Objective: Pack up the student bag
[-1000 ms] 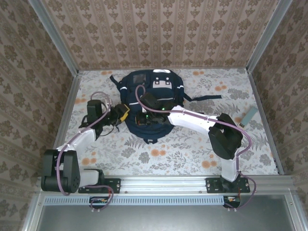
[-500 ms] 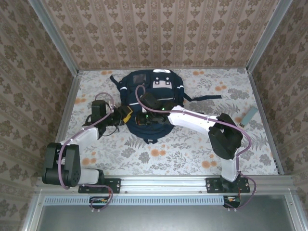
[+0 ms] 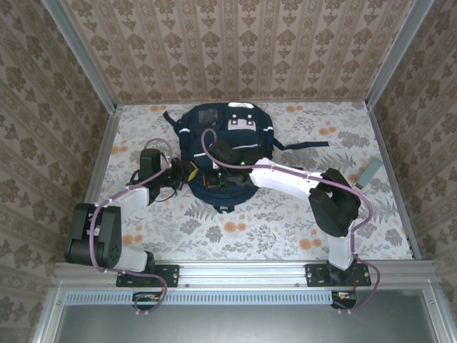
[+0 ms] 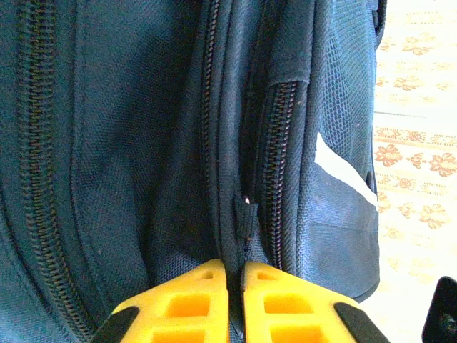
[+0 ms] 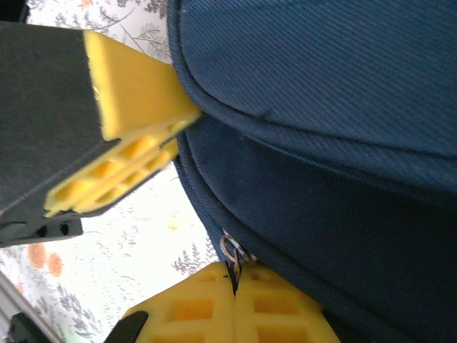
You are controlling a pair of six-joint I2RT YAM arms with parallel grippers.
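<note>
Top external view, items by size.

1. Table (image 3: 285,221): floral cloth top, patterned walls on three sides.
2. Student bag (image 3: 235,139): navy, lying flat at the far middle of the table with its grey-white patches facing up. One dark strap trails out to the right.
3. Right arm (image 3: 285,177): white, reaching left from its near-right base to the bag's near half.
4. Left arm (image 3: 125,200): reaching from the near left to the bag's near-left edge.
5. Left gripper (image 4: 234,286): yellow fingers (image 4: 178,307) drawn together, pinching the bag's fabric just below a dark zip tab (image 4: 246,214).
6. Right gripper (image 5: 234,286): fingers pressed together, clamped on a metal zip pull (image 5: 230,250) at the bag's lower seam.
7. Teal flat object (image 3: 370,173): on the table at the right, well apart from the bag.
</note>
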